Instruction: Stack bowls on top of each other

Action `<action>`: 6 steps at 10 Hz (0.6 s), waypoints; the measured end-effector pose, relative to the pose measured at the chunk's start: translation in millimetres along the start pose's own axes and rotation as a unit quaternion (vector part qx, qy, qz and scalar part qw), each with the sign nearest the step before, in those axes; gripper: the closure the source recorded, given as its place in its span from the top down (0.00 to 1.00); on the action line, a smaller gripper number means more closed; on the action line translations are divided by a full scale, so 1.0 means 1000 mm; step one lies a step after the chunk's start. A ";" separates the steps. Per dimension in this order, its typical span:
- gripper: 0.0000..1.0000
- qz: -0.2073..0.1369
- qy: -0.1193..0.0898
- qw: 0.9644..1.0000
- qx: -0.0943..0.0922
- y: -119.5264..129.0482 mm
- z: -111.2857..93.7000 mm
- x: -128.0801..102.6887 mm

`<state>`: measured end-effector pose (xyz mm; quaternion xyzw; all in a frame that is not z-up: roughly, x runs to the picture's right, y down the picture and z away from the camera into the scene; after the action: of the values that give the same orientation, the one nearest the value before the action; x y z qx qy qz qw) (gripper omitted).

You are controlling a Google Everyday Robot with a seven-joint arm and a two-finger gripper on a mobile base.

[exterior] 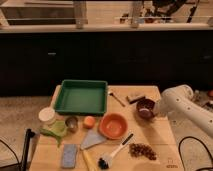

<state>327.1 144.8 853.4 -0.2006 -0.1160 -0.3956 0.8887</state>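
Note:
The dark maroon bowl (145, 108) sits on the wooden table (155, 135) at the right, upright. The wider orange bowl (113, 125) sits near the table's middle, left of and a little nearer than the maroon one. My white arm comes in from the right, and my gripper (156, 109) is at the maroon bowl's right rim, mostly hidden by the arm's end.
A green rectangular tray (81, 96) lies at the back left. A small metal cup (72, 123), an orange ball (89, 121), a white container (47, 115), a blue sponge (69, 155), a black brush (112, 153) and a pile of brown bits (142, 150) lie around the orange bowl.

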 end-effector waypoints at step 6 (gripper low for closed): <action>0.00 0.005 -0.005 1.000 0.015 0.008 -0.003 0.000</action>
<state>333.4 148.4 848.2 -0.1894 -0.1258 -0.3886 0.8929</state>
